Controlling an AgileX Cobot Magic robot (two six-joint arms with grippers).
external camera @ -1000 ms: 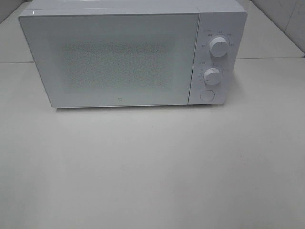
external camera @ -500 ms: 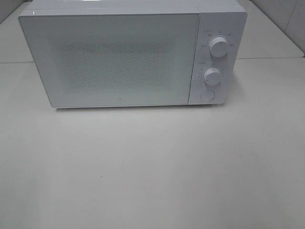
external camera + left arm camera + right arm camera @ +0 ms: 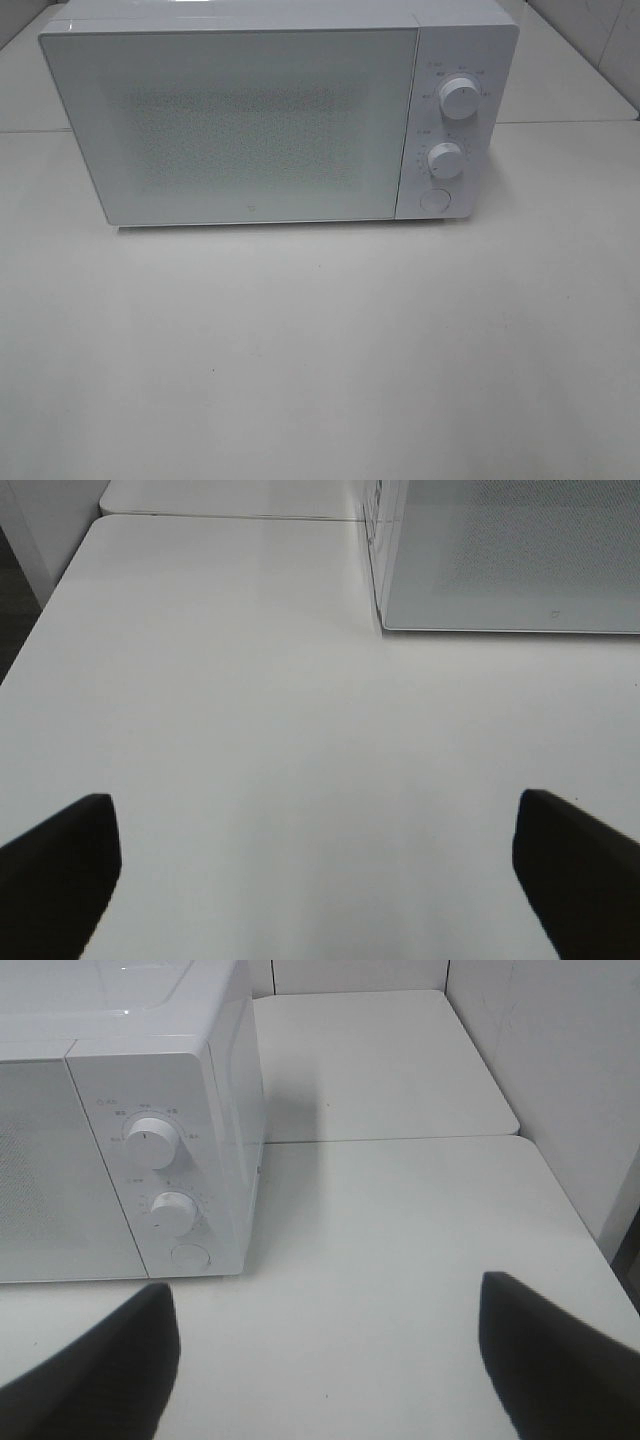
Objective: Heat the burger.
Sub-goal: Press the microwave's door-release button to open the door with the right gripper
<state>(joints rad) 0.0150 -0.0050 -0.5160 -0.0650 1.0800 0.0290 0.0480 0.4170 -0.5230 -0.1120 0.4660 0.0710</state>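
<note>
Left gripper (image 3: 315, 840) is seen with jaws spread wide over the white table (image 3: 250, 700), nothing held. In the high view the microwave (image 3: 280, 20) fills the upper half of the frame, door (image 3: 240, 125) shut at left, upper knob (image 3: 459, 98), lower knob (image 3: 445, 160) and round button (image 3: 434, 200) stacked at right. Right gripper (image 3: 325, 1330) is likewise spread wide and empty; the burger's place cannot be told from these views

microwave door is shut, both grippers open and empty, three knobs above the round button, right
Not quite: the exterior high view shows two knobs, upper knob and lower knob, not three, above the round button. The microwave door is shut, and the left gripper and right gripper are open and empty.
</note>
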